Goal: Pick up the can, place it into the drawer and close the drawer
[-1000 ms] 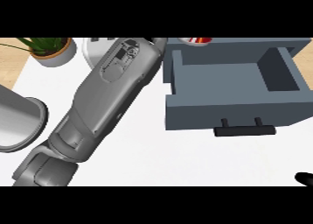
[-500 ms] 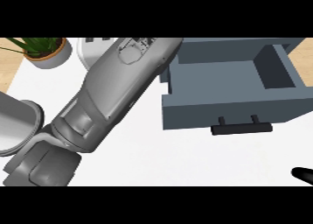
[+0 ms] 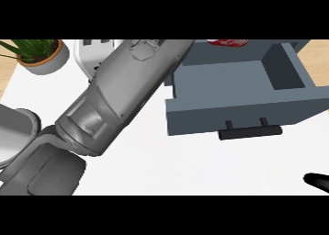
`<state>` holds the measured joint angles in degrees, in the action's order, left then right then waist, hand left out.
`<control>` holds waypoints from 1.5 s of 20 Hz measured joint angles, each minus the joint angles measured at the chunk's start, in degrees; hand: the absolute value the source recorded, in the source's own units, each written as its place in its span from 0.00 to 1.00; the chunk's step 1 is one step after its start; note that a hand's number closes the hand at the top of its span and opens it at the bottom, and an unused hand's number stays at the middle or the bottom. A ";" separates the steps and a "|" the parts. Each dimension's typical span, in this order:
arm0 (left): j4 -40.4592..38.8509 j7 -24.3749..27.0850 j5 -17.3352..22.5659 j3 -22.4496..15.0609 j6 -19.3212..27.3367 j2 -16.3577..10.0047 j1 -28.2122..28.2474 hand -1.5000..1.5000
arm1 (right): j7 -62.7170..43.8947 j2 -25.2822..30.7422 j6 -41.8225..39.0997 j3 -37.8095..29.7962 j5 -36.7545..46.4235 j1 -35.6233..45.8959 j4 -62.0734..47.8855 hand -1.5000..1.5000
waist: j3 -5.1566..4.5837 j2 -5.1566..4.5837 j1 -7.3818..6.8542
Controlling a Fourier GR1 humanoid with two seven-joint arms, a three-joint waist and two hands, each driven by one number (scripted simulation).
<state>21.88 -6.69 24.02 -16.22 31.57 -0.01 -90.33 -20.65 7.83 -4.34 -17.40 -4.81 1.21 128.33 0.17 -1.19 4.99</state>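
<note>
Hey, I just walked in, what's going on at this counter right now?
The robot's left forearm stretches up across the white counter toward the red can, which shows at the view's top edge by the back of the open grey drawer. The left robot hand is out of view, so whether it holds the can cannot be told. Only a tip of the right robot hand shows at the lower right. The drawer is not yet closed.

The left forearm [image 3: 120,96] is stretching diagonally from the near left toward the far middle, its hand lying beyond the view's edge. The right hand [image 3: 323,183] is showing only a black tip at the near right corner.
</note>
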 measured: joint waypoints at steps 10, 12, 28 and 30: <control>-3.34 2.54 3.82 -1.88 4.82 0.01 -1.81 0.00 | 0.61 3.50 -1.55 0.70 2.49 2.91 -0.68 0.00 | 0.02 -0.30 0.81; -3.53 3.38 4.86 -1.78 5.11 0.00 -1.54 0.00 | 0.88 4.48 -1.93 1.62 4.02 4.05 -0.52 0.00 | 0.01 -0.41 0.92; -4.28 6.17 10.48 -0.93 6.26 0.01 -4.15 0.00 | 12.70 10.79 -0.69 15.41 32.37 12.13 -15.25 0.00 | -0.02 -0.47 -1.78; -4.98 6.75 10.31 -0.85 5.87 0.01 -4.04 0.00 | 13.97 11.13 0.05 17.08 35.68 13.36 -18.52 0.00 | -0.04 -0.33 -2.38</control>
<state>16.91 0.06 34.33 -17.07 37.44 0.00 -94.38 -6.68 18.95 -4.29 -0.32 30.87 14.57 109.81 0.13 -1.52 2.61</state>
